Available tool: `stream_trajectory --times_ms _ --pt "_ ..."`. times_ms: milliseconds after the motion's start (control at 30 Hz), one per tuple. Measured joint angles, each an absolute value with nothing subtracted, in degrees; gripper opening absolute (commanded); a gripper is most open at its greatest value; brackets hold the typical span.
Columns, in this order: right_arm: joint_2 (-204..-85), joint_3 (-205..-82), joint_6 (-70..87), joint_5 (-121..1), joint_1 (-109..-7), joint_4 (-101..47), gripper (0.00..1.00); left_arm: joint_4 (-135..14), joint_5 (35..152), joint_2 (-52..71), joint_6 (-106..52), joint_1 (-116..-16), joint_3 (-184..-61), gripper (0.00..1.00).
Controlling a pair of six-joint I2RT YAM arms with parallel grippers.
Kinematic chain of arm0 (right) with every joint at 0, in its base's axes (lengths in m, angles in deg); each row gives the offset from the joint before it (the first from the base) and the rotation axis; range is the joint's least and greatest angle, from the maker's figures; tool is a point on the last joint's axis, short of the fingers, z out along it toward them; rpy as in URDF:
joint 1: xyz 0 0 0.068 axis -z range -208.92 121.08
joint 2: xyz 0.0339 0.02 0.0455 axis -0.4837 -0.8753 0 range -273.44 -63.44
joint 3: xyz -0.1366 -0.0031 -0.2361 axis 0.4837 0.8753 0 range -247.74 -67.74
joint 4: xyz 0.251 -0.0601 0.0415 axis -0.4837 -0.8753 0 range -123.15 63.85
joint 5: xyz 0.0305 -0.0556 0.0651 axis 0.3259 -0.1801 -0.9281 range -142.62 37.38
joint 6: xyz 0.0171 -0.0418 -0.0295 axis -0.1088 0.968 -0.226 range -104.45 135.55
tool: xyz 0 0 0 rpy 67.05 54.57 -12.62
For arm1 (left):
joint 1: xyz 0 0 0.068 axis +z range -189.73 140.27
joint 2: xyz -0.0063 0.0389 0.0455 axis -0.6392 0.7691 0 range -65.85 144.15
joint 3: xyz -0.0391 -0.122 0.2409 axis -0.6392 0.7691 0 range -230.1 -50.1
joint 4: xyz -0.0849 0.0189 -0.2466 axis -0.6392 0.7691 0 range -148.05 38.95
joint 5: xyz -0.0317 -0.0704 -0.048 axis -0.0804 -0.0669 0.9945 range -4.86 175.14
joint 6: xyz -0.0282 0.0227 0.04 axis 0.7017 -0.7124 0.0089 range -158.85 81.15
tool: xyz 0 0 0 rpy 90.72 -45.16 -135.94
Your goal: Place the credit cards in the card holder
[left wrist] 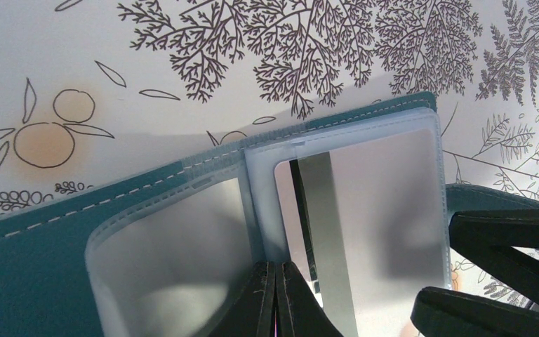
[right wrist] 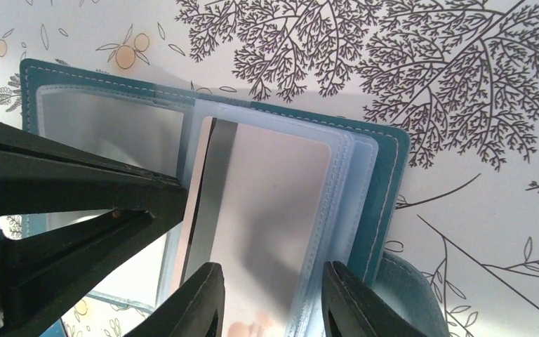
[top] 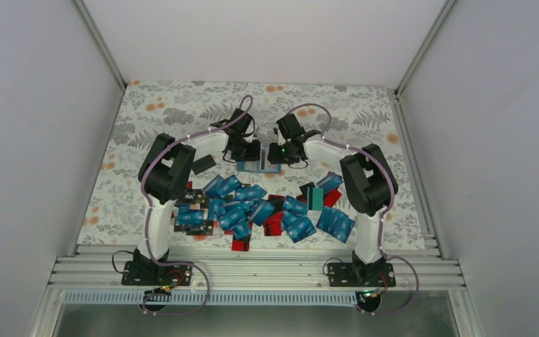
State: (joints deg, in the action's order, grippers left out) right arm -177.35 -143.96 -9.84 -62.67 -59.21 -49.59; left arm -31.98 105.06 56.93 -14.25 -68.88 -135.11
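**Card Insertion**

Find card holder (top: 258, 166) opened flat at far centre of table (top: 154, 119), beyond the loose credit cards (top: 253, 209). Steady it with left tool (left wrist: 275, 295), fully shut, tips at the sleeve fold (left wrist: 256, 210). With right tool (right wrist: 274, 302), part open and empty over the credit card (right wrist: 267, 203) already in the pocket, push it straight in; avoid skew.

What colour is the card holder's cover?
The card holder is teal-blue with light stitching along its edge; right wrist view shows it best.
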Motion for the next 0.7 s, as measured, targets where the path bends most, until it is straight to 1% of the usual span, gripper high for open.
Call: stream_trajectory --times_ms 700 --pt "-177.3 -143.5 -9.7 -68.7 -58.6 -47.3 0.35 -31.7 104.8 56.9 -14.2 -68.9 -135.2 0.02"
